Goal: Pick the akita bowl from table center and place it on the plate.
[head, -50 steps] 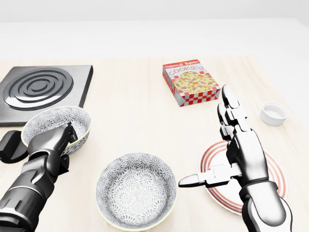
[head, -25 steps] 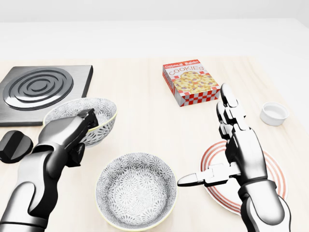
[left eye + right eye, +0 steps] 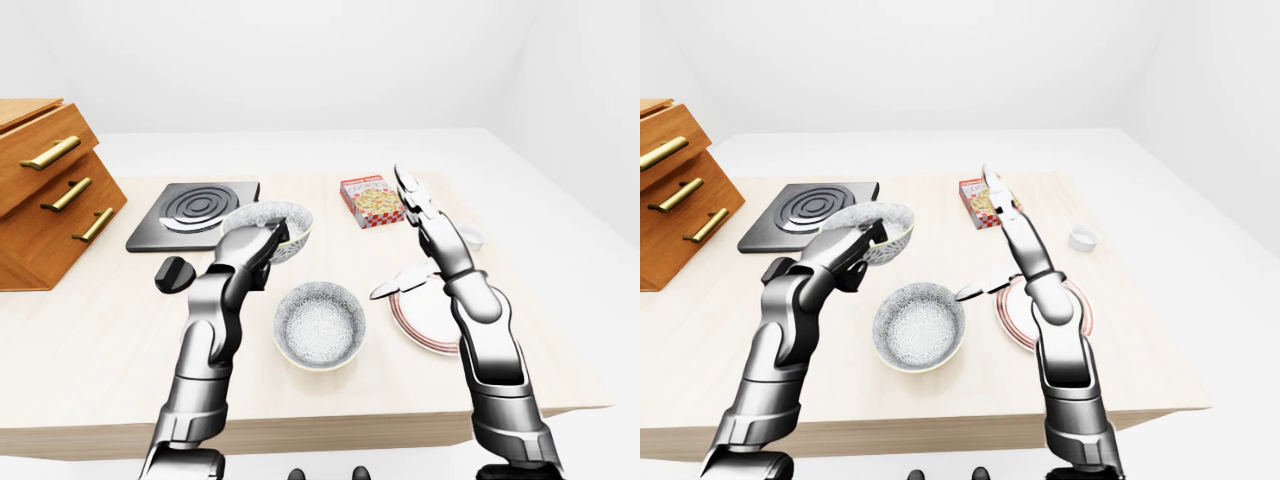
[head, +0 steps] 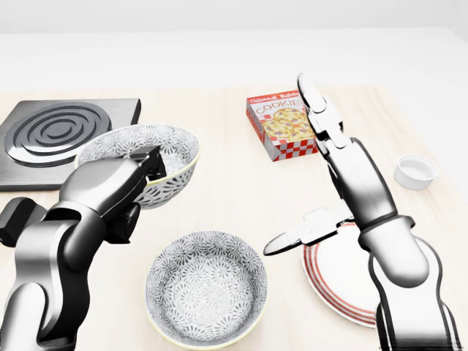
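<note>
Pale wood makes up the surface (image 4: 219, 190), which carries several things around the work. A black ringed stove plate (image 4: 58, 135) sits at the upper left of the head view, with a small black knob (image 4: 14, 219) below it at the left edge. A red-checked cookie box (image 4: 274, 131) lies at upper centre and a little white ramekin (image 4: 415, 172) at the right edge. In the left-eye view, wooden drawers (image 3: 50, 190) with brass handles stand at the far left. The red-ringed plate (image 4: 322, 281) lies at the lower right of the head view. A second patterned bowl (image 4: 206, 296) rests at bottom centre, between the left arm and the plate. The akita bowl (image 4: 164, 146) is at left of centre, just right of the stove plate and well apart from the plate, and it seems raised clear of the surface. Its mouth faces upward, the grey flowered inside showing to the head view; being round, it has no long axis to speak of. The left hand (image 4: 117, 186) is clenched on its near rim and wall, fingers hooked over the edge. The right hand (image 4: 347, 179) is spread wide and grasps nothing. Its fingers run straight toward the top of the frame across the cookie box, its thumb juts left, and the palm hangs over the plate's upper left rim.
</note>
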